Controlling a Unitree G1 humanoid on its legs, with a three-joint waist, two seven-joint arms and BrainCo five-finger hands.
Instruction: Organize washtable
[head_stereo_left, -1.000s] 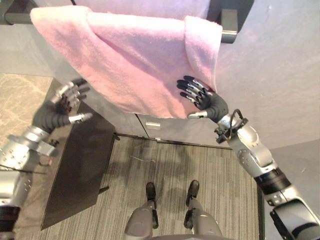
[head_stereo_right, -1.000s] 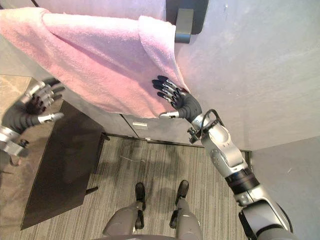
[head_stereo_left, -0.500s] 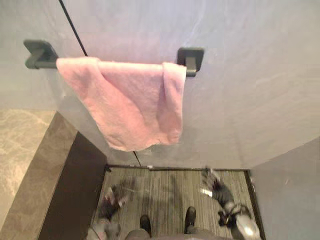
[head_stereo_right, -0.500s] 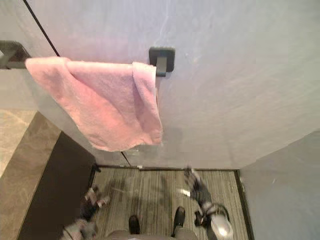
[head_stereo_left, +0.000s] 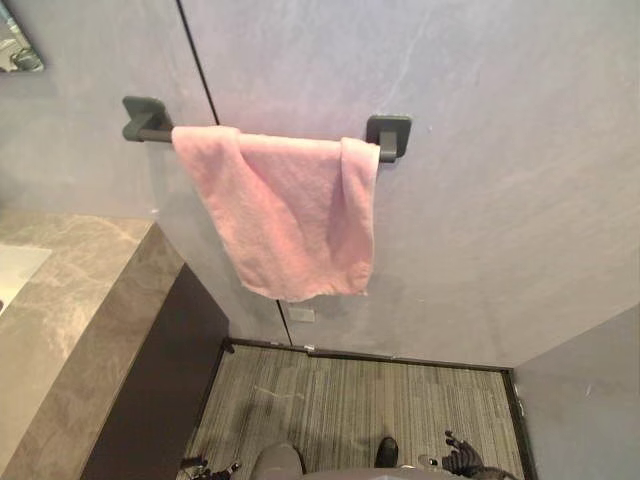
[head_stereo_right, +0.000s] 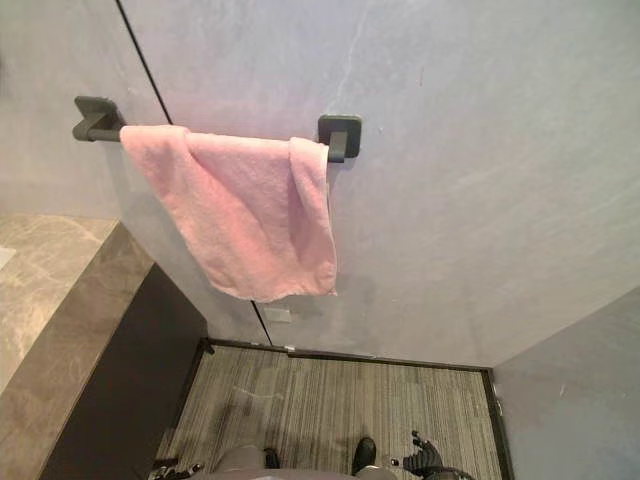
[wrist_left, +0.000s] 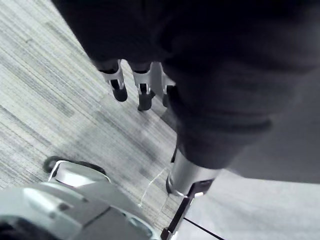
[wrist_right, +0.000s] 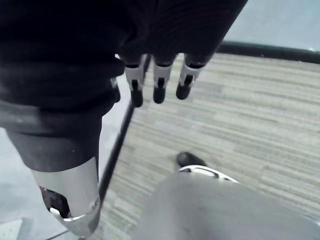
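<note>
A pink towel hangs folded over a dark wall bar, between its left bracket and right bracket, with one edge doubled over at the right end. Nothing touches it. My left hand hangs low, far below the towel. Its wrist view shows straight fingers over carpet, holding nothing. My right hand is equally low on the other side, its fingers relaxed and empty.
A marble-topped washtable runs along the left, with a dark cabinet side below it. A mirror corner shows at the upper left. Striped grey carpet lies under the towel, bounded by grey walls.
Both hands have come off the towel and dropped to my sides. The whole picture has shifted as the camera pulled back. The towel stays on the bar.
</note>
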